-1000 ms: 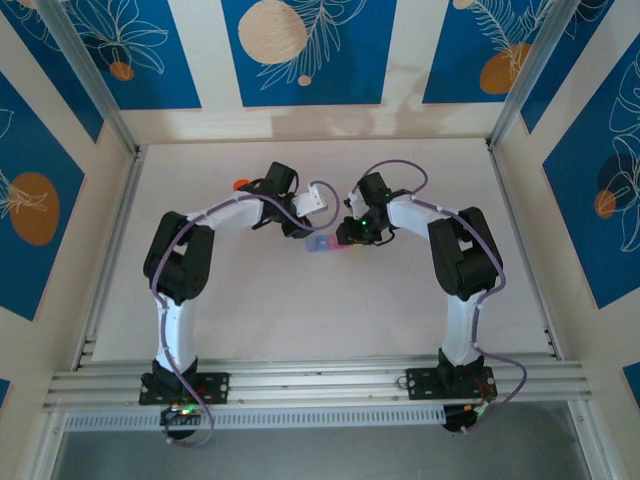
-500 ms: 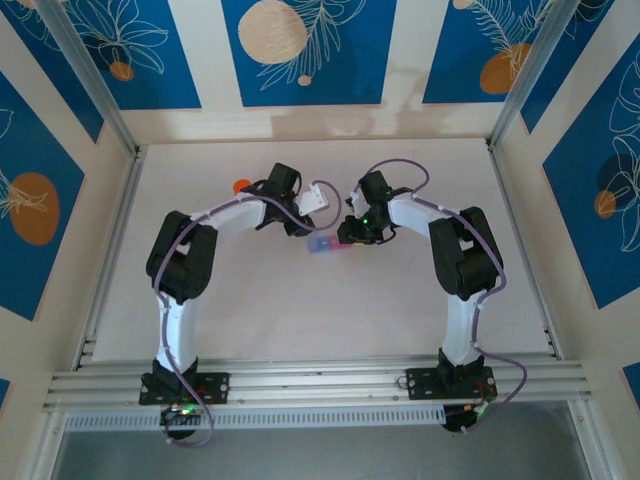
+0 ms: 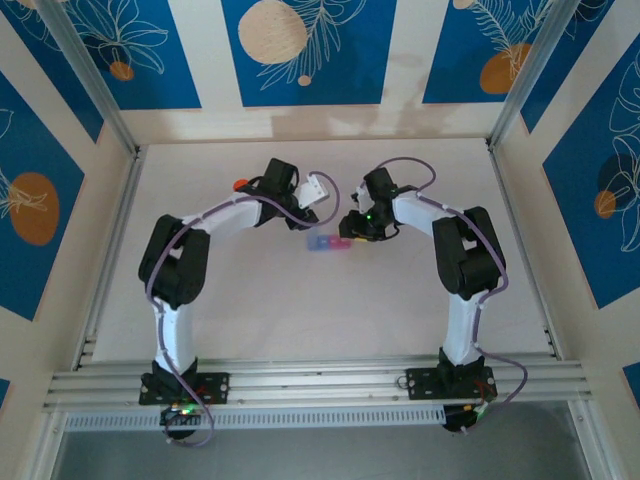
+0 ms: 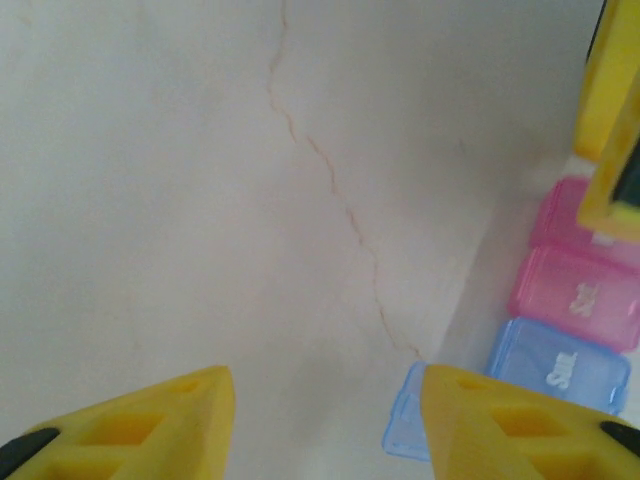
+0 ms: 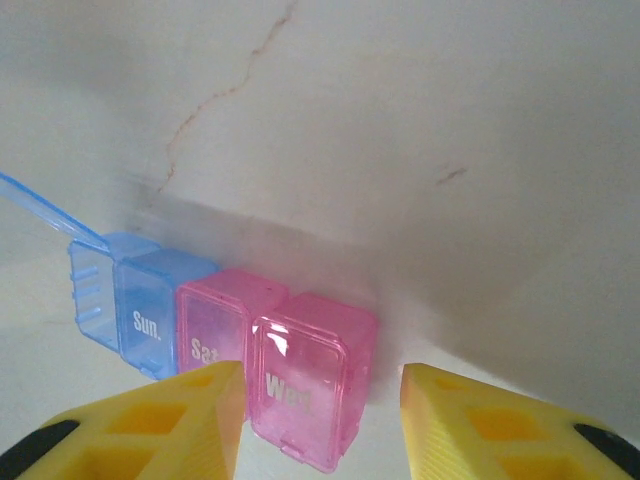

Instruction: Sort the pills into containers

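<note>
Containers (image 3: 328,243) lie flat on the pale table (image 3: 250,300), and the blue end's lid (image 5: 40,205) stands up, likely so that section can be filled. Just left of the containers your left gripper (image 4: 322,382) hangs with fingers parted and nothing between them; just right of them your right gripper (image 5: 320,372) hovers above the pink end, likewise parted and empty. A thin brown crack (image 4: 345,205) runs across the table beyond the containers, and blue leaf-print panels (image 3: 350,60) wall the cell.
</note>
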Controlling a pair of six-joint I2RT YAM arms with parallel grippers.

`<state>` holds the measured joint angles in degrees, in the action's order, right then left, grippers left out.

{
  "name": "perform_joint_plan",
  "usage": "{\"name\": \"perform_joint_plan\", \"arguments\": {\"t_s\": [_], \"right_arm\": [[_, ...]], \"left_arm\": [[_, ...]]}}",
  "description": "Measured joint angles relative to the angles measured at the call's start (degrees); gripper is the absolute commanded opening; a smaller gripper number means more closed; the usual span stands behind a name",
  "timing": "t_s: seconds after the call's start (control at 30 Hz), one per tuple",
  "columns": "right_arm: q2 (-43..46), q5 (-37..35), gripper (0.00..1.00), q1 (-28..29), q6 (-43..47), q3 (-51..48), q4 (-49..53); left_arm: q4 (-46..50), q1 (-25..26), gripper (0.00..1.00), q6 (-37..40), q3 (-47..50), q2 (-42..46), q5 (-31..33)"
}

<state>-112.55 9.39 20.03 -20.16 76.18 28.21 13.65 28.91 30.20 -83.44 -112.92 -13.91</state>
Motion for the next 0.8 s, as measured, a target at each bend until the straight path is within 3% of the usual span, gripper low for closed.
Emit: {"name": "perform_joint_plan", "arguments": {"t_s": [0.37,0.47,0.57,0.67,0.8], "right_arm": [[12.37,-1.90,0.48,-0.22,0.57,-3.67,-2.27],[18.27,-2.58,0.53,0.17,1.60,-7.61,-4.57],[24.52,-3.63,0.56,1.14,2.58,-12.52,-7.45],[30.77,-4.55,0.60,2.16,3.26,-17.75,-11.30],[37.07,-5.57,0.66,3.56,4.68,-23.47,-16.70]], "left_arm": [[-9.27,-1.31,0.57,-13.05,6.58,12.48,-0.31],[-12.07,-2.67,0.59,-19.17,10.05,17.33,3.67],[-14.80,-4.07,0.72,-25.53,15.06,23.61,9.44],[-15.78,-5.46,0.76,-31.95,18.91,28.70,15.56],[-14.03,-9.92,0.86,-41.42,19.61,30.25,21.09]]}}
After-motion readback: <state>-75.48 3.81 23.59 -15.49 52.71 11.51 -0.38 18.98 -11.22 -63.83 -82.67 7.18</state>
